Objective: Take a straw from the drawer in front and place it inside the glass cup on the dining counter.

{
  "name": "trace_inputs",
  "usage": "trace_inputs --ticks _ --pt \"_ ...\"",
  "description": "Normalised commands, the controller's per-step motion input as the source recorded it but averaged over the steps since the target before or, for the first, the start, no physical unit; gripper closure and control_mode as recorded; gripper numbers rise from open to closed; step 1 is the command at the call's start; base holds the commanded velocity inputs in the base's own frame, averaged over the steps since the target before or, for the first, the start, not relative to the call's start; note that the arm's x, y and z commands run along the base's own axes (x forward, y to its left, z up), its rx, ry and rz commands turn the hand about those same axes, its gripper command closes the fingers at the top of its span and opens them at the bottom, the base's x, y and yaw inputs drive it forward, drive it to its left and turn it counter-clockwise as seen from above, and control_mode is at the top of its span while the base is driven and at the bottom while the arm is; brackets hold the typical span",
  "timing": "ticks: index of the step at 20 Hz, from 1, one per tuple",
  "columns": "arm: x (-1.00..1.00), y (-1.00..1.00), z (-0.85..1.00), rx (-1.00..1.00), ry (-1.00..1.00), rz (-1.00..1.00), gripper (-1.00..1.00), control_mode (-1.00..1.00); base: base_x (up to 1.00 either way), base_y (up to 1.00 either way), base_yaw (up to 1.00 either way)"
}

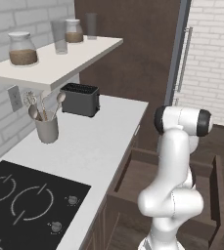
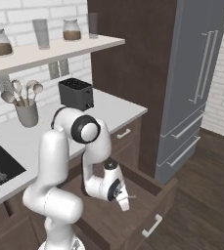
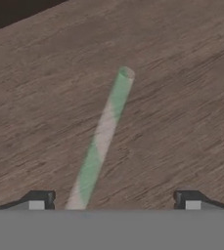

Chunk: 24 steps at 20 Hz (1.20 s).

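Note:
The drawer [image 2: 147, 215] stands pulled out below the worktop; its side wall [image 1: 217, 185] shows past the arm. My gripper [image 2: 124, 201] reaches down into it, close over the wooden floor. The straw [image 3: 103, 136], pale with green stripes, lies flat on that floor. It runs from the upper middle of the hand view down between my two fingertips. My gripper [image 3: 114, 202] is open, its fingertips [image 3: 40, 200] set wide on either side of the straw's near end, apart from it. The glass cup and the dining counter are out of view.
A black toaster [image 2: 76, 93] and a grey utensil holder [image 2: 27, 113] stand on the white worktop [image 1: 94, 141], beside a black cooktop [image 1: 25, 205]. A shelf [image 1: 59, 61] holds jars and tall glasses. A grey fridge [image 2: 194, 73] and a dark cabinet panel [image 2: 128, 53] rise to the right.

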Motion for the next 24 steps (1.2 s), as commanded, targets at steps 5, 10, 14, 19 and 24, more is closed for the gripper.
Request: trace_inputs --ticks 5,10,14,19,24 --pt "0.24 -0.21 -0.1 0.07 0.0 0.0 -1.0 -1.0 0.0 0.0 0.0" --pt "0.29 -0.21 0.05 0.09 0.0 0.0 -1.0 -1.0 0.0 0.0 0.0" --pt "0.23 -0.38 0.23 0.16 0.12 0.0 -1.0 -1.0 0.0 0.0 0.0" --pt "0.24 -0.23 0.07 0.09 0.23 -0.02 -1.0 -1.0 0.0 0.0 0.0" --pt "0.07 -0.05 -0.27 0.0 0.2 -0.06 1.0 -1.0 0.0 0.0 0.0"
